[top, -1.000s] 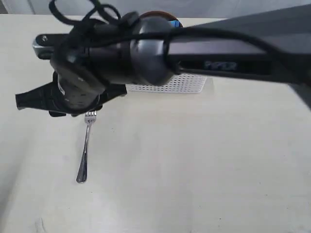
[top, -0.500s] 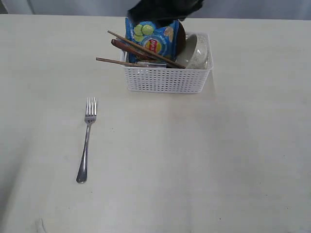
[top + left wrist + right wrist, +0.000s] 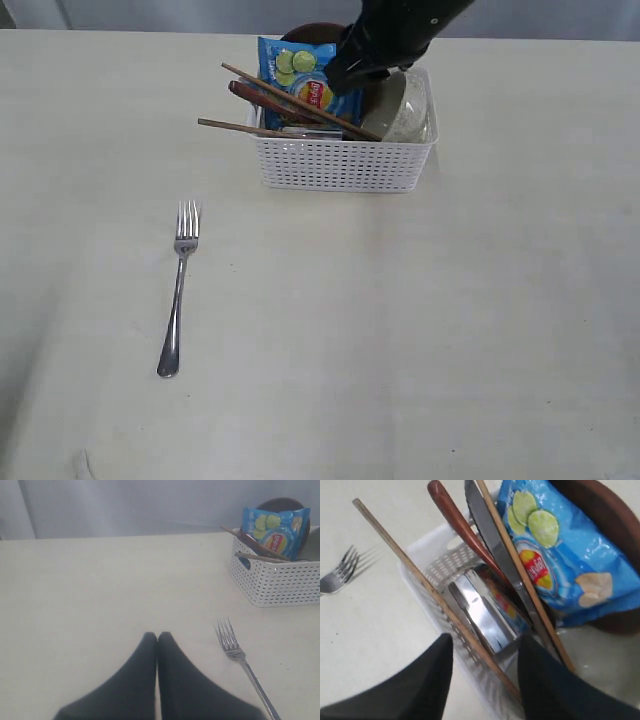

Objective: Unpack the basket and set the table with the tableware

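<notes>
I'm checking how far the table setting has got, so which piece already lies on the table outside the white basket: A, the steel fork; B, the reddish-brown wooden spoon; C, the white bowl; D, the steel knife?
A: the steel fork lies alone on the pale cream tabletop, apart from the white lattice plastic basket, which holds the steel knife, the reddish-brown wooden spoon and the white bowl.

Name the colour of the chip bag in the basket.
The chip bag is bright blue with green lime slices; clearest in the right wrist view.
</notes>
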You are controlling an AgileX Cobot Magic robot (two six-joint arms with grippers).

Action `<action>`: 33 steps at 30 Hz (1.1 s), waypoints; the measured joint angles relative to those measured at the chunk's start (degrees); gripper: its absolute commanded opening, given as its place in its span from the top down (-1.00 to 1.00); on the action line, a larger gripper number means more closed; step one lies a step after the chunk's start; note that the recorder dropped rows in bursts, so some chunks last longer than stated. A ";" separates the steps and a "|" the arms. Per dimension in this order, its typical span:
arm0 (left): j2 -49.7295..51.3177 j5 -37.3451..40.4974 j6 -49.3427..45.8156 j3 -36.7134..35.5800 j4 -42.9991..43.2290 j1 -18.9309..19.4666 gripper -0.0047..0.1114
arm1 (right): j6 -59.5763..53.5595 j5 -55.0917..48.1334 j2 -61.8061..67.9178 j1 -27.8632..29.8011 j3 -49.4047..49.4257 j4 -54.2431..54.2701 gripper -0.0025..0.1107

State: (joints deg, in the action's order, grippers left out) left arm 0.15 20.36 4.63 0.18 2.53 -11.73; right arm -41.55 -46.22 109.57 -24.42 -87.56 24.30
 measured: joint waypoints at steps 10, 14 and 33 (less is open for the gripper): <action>0.00 0.00 0.00 0.00 0.00 0.00 0.92 | -0.43 0.33 6.00 0.00 -5.35 8.04 0.23; 0.00 0.00 0.00 0.00 0.00 0.00 0.92 | -0.66 -0.47 7.74 -0.15 -9.75 9.51 0.23; 0.00 0.00 0.00 0.00 0.00 0.00 0.92 | -10.12 2.80 16.19 -3.21 -12.62 9.63 -0.09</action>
State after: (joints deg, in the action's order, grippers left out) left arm 0.15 20.36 4.63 0.18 2.53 -11.73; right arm -51.68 -43.42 125.76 -27.63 -100.18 33.93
